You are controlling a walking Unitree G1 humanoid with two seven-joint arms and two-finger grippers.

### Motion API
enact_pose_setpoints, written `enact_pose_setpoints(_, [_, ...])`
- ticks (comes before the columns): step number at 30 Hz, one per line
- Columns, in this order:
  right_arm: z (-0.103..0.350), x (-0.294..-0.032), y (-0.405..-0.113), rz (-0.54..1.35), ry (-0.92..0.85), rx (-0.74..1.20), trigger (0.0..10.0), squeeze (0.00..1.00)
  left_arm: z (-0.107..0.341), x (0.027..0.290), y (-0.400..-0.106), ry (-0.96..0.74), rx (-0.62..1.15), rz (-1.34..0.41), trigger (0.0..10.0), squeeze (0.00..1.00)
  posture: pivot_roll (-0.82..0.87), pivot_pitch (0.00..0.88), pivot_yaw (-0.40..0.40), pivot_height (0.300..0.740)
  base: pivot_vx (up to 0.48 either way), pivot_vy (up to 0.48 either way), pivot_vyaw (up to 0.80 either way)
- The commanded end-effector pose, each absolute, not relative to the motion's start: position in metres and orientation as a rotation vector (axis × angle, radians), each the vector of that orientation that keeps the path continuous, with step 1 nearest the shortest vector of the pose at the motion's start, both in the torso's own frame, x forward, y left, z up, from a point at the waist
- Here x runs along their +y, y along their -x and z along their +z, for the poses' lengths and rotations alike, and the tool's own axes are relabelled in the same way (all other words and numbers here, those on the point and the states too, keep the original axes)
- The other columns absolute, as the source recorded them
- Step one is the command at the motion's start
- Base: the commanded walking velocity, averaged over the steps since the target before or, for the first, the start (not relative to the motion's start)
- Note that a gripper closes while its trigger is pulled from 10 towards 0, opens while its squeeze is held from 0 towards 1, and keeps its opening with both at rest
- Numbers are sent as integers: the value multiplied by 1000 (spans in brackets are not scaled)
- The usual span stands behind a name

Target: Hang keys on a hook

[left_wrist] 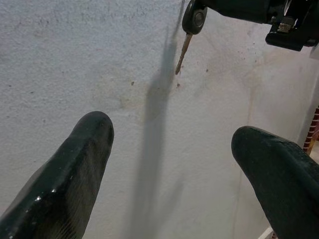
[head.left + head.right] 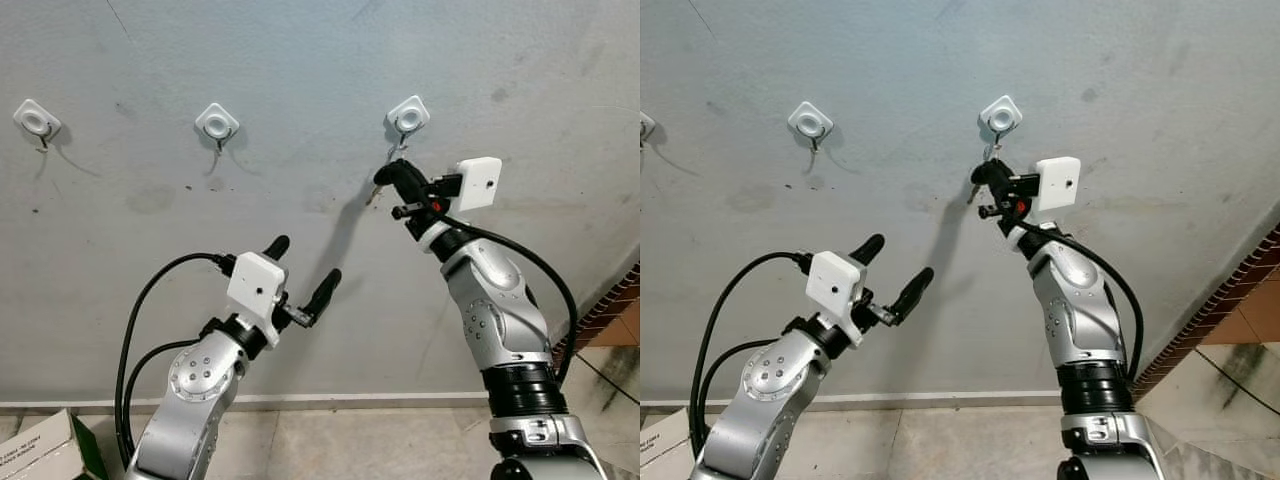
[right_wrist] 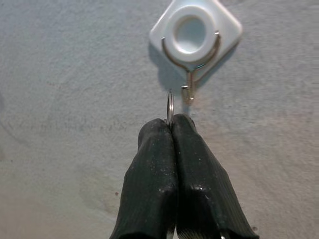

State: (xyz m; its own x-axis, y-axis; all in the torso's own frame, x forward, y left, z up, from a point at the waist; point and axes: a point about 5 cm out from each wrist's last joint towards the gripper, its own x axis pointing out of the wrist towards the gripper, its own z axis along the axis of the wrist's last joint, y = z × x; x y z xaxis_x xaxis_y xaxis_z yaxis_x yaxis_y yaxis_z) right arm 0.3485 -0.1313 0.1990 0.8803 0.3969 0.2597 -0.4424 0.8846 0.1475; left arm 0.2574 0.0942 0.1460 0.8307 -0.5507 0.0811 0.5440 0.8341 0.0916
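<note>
Three white wall hooks sit in a row on the grey wall: left hook (image 2: 36, 121), middle hook (image 2: 216, 123), right hook (image 2: 407, 117). My right gripper (image 2: 388, 172) is raised just below the right hook (image 3: 194, 36) and is shut on the keys. The key ring (image 3: 170, 105) sticks up from between its fingers (image 3: 199, 174), just left of the hook's metal prong (image 3: 188, 91). A key (image 1: 183, 50) with a black head hangs below that gripper. My left gripper (image 2: 303, 268) is held lower, open and empty, pointing at the wall.
A cardboard box (image 2: 40, 450) lies on the tiled floor at lower left. A brick edge (image 2: 610, 310) and tiled floor run along the right. The wall between the hooks is bare.
</note>
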Motion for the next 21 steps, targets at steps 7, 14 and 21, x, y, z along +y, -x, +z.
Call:
enact_pose_setpoints(7, [213, -134, -357, 422, -253, -265, 10000, 0, 146, 92, -258, -72, -111, -591, 10000, 0, 98, 0, 28, 740, 0, 0, 0])
enact_pose_setpoints(14, [212, -134, -361, 404, -283, -249, 10000, 0, 147, 92, -258, -72, -112, -591, 10000, 0, 101, 0, 26, 740, 0, 0, 0])
enact_pose_setpoints(21, [205, -141, -364, 364, -342, -215, 10000, 0, 147, 92, -258, -71, -112, -589, 10000, 0, 101, 0, 24, 740, 0, 0, 0])
